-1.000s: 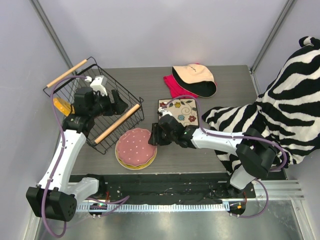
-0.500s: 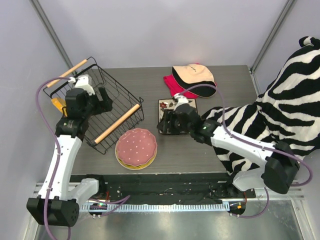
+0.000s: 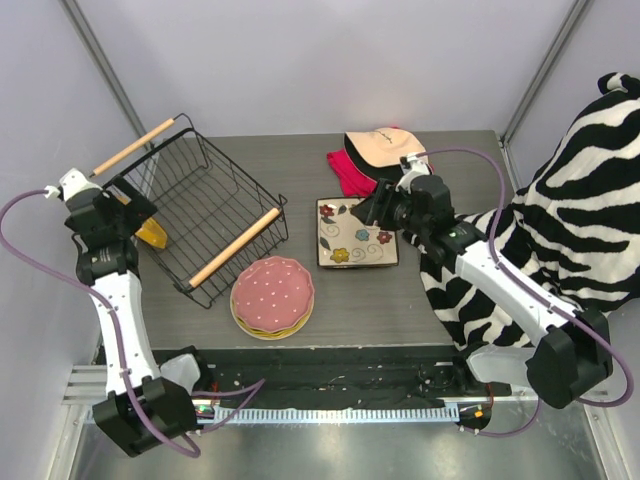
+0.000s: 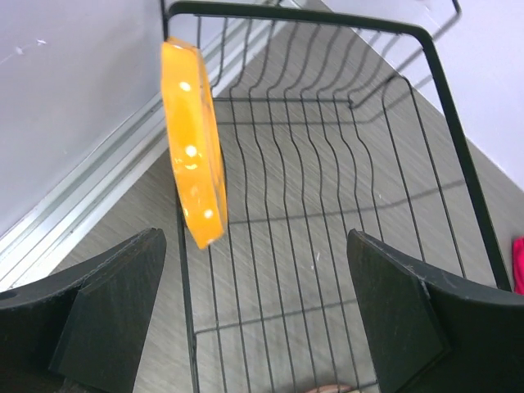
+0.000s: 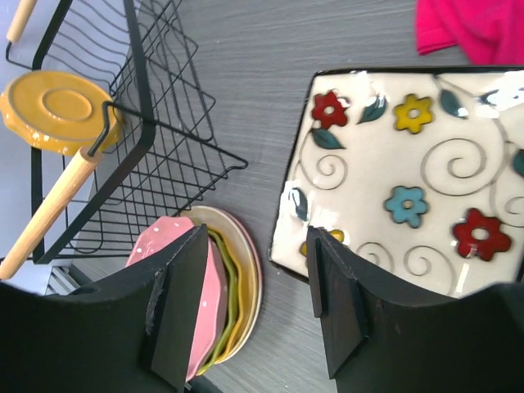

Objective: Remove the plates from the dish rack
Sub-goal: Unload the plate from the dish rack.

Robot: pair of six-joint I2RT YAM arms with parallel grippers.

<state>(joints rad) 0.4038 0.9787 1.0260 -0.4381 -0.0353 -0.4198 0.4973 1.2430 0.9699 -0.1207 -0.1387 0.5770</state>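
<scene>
Three stacked plates [image 3: 272,296]: sitting at the table's [image 3: 360,300] near edge, pink on top, green and cream-yellow peeking out beneath; an arm sweeping past low is risking nudging the pile off that edge.
Square plate [image 3: 355,233]: lying flat mid-table, flowers up, just beside the stack.
Right gripper [image 5: 255,254]: hanging above the square plate, jaws standing parted, gripping nothing; dropping here is risking a knock to the plate's dark rim.
Dish rack [image 3: 205,215]: sitting toward the table's left edge, upright, its wire floor showing bare; looking light, it is liable to skid under any push.
Orange plate [image 4: 192,147]: standing on edge against the rack's left wall, close to the table's left edge; whether inside or outside the wires is not showing.
Left gripper [image 4: 254,254]: facing that plate, fingers spread wide, holding nothing; closing askew on the thin rim is risking the plate slipping, snagging the wire or rolling off the left edge.
Cap [image 3: 388,160]: lying by the far edge over a pink cloth [image 3: 345,170], well apart from the work.
</scene>
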